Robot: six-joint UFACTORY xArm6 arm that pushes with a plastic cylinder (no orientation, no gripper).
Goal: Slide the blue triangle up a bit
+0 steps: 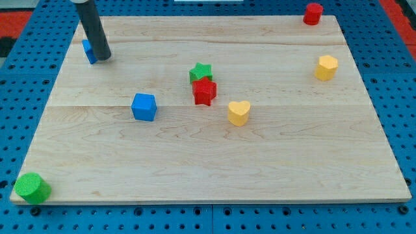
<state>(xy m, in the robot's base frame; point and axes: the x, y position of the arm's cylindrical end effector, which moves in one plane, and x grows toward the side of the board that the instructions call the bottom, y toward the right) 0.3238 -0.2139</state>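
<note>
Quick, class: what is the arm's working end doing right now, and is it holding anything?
My tip: a bare rod with no jaws, holding nothing; it stands against the right side of the blue triangle at the board's upper left edge.

Eight blocks point(143, 106), one board point(214, 169)

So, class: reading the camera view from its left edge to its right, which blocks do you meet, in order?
green cylinder → blue triangle, with my tip beside it → blue cube → yellow heart → red cylinder → yellow hexagon. The green star and red star overlap, so they are left out.
</note>
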